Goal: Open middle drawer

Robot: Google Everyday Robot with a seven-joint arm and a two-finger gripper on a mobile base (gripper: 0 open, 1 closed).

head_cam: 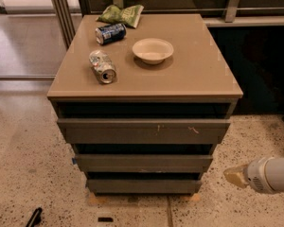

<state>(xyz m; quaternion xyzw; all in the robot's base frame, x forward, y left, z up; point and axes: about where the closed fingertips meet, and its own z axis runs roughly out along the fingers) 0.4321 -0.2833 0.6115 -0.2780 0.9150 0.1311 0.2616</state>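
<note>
The middle drawer (pixel 142 163) is the plain grey-brown front between the taller scratched top front (pixel 142 131) and the narrow lowest front (pixel 142 186). It sits closed, in line with the other fronts of the cabinet. My gripper (pixel 236 176) is low at the right of the view, a tan tip on a white arm segment (pixel 272 175). It hangs above the floor, to the right of the cabinet at about the height of the middle drawer, and touches nothing.
On the cabinet top (pixel 199 74) lie a crushed can (pixel 102 66), a blue can (pixel 110 33), a white bowl (pixel 152 50) and a green chip bag (pixel 121 14). Speckled floor surrounds the cabinet. A dark wall panel stands at the right, and a small black object (pixel 34 217) lies at the lower left.
</note>
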